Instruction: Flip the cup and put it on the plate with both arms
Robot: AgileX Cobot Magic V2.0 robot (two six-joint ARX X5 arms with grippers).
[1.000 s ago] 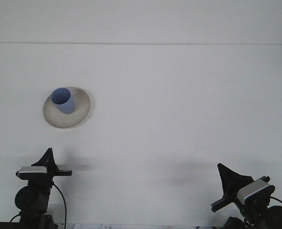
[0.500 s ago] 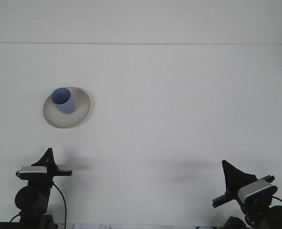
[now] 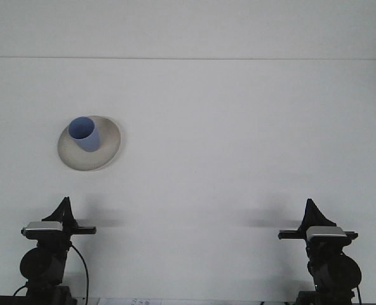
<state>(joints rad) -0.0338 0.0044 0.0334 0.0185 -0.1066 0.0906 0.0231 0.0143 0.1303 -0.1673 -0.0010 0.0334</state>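
Now: cup (image 3: 84,134) upright on plate (image 3: 108,149) | arms apart

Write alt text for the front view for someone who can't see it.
A blue cup stands mouth-up on a round cream plate at the left of a white table. Both arms sit low at the near edge, left gripper and right gripper holding nothing.
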